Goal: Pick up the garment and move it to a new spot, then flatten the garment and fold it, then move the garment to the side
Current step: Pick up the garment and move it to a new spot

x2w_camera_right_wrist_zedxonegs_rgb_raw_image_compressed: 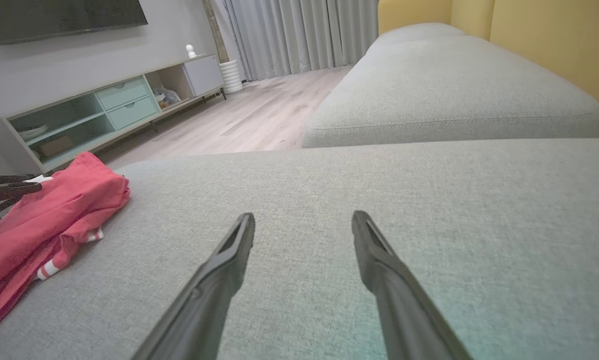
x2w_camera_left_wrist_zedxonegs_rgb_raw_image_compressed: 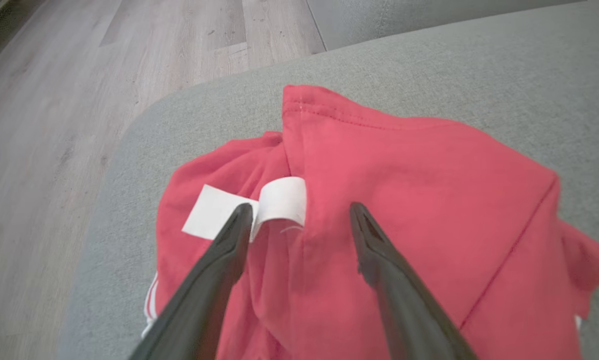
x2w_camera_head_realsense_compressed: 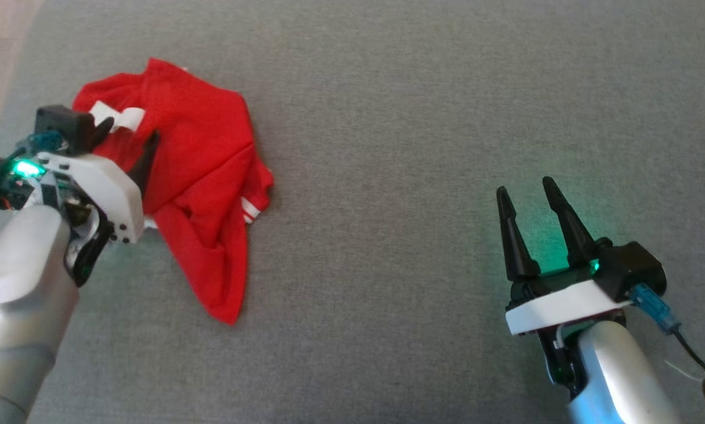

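The red garment (x2w_camera_head_realsense_compressed: 199, 176) lay in a crumpled heap on the grey sofa cushion (x2w_camera_head_realsense_compressed: 417, 118), near the cushion's left edge in the head view. Beyond this edge was a wooden floor (x2w_camera_left_wrist_zedxonegs_rgb_raw_image_compressed: 54, 100). The cloth was folded over itself in several places, and one long corner of it pointed toward the robot. A cuff with white stripes (x2w_camera_head_realsense_compressed: 249, 209) came out at the right side of the heap. A white label (x2w_camera_left_wrist_zedxonegs_rgb_raw_image_compressed: 279, 200) lay on top of the cloth, partly curled.

The left gripper (x2w_camera_head_realsense_compressed: 130, 132) was over the garment with its fingers spread apart and nothing held between them. In the left wrist view one finger tip was at the label and the other was over plain red cloth. Whether the tips touched the cloth could not be told.

The right gripper (x2w_camera_head_realsense_compressed: 524, 186) was well apart from the garment, over a bare part of the cushion. Its fingers were also wide apart and empty. A green light fell on the cushion beside it.

In the right wrist view a low cabinet (x2w_camera_right_wrist_zedxonegs_rgb_raw_image_compressed: 104, 105) stood by the wall and grey curtains (x2w_camera_right_wrist_zedxonegs_rgb_raw_image_compressed: 299, 35) hung behind it
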### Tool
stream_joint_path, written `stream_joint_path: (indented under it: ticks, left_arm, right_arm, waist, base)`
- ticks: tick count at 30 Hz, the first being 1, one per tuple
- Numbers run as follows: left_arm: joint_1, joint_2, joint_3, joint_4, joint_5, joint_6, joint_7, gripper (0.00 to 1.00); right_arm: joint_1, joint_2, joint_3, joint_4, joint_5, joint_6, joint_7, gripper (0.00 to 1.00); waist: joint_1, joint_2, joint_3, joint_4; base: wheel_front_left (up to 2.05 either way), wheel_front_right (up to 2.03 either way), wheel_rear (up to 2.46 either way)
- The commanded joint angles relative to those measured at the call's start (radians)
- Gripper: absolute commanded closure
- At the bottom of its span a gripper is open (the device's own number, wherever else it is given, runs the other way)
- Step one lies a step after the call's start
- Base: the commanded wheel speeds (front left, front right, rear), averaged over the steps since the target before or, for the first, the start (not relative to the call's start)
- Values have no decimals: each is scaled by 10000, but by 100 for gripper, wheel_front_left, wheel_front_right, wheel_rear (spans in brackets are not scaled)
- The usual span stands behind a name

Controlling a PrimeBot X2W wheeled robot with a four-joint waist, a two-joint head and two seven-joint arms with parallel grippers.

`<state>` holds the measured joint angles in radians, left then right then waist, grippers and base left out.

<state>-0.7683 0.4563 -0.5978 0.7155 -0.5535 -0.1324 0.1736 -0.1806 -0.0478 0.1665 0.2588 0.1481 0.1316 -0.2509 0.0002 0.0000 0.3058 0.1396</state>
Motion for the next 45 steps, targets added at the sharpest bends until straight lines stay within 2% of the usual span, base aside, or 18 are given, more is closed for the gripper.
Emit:
stream_joint_path:
  ticks: [1,4,5,7,8,14,19,23,27,33,36,40,45]
  left_arm:
    - [-521,556,254,-81,-141,19,-103,0]
    - [-669,581,-22,288,-560,18,-150,0]
    - [-701,582,-125,366,-714,18,-143,3]
    - [-773,637,-438,348,-984,18,-230,74]
    - [-818,667,-545,327,-1153,18,-324,100]
    - [-1270,990,-1262,-253,-1714,18,-1567,100]
    - [-1927,1320,-1682,-772,-1756,18,-2588,100]
    - [-2621,1303,-1686,-1016,-1561,25,-3208,100]
    - [-3528,1006,-1544,-1146,-1240,343,-3600,100]
    - [-5424,745,-1133,-740,-254,1613,-4136,100]
    - [-6116,620,-1218,-511,423,2003,-4276,100]
    - [-6150,238,-1793,-579,1311,2047,-4341,100]
    - [-4489,-502,-2862,-1429,2139,1930,-4350,100]
  right_arm:
    - [-236,-24,284,-323,-57,-9,-108,0]
    - [-279,-24,301,-305,-63,-9,-108,0]
    - [-295,-24,291,-306,-64,-9,-108,0]
    - [-322,-24,280,-306,-64,-9,-108,0]
    - [-331,-24,266,-301,-60,-9,-109,0]
    - [-274,-24,323,-174,53,-9,-109,0]
    - [-180,-24,390,-98,250,-9,-109,0]
    - [-180,-24,514,-116,425,-9,-109,0]
    - [-225,-24,650,-168,659,-9,-109,0]
    - [-260,-24,995,-269,1011,-9,-109,0]
    - [-234,-24,990,-368,1112,-9,-109,0]
    - [-175,-24,802,-470,1139,-9,-109,0]
    - [-47,-24,449,-540,1144,-9,-109,0]
  waist:
    - [-2,0,117,-147]
    - [-2,0,153,-264]
    - [-2,0,154,-297]
    - [-2,0,146,-370]
    - [-2,0,124,-399]
    - [-2,0,-222,-593]
    - [-2,0,-686,-826]
    - [-2,0,-1026,-1171]
    - [-2,0,-1221,-1658]
    - [-2,0,-1367,-2571]
    - [-2,0,-1362,-2902]
    - [-2,0,-1308,-3149]
    - [-2,0,-1264,-3199]
  base:
    - [0,0,0]
    - [0,0,0]
    - [0,0,0]
    - [0,0,0]
    - [0,0,0]
    - [0,0,0]
    - [0,0,0]
    - [0,0,0]
    - [0,0,0]
    - [0,0,0]
    - [0,0,0]
    - [0,0,0]
    - [0,0,0]
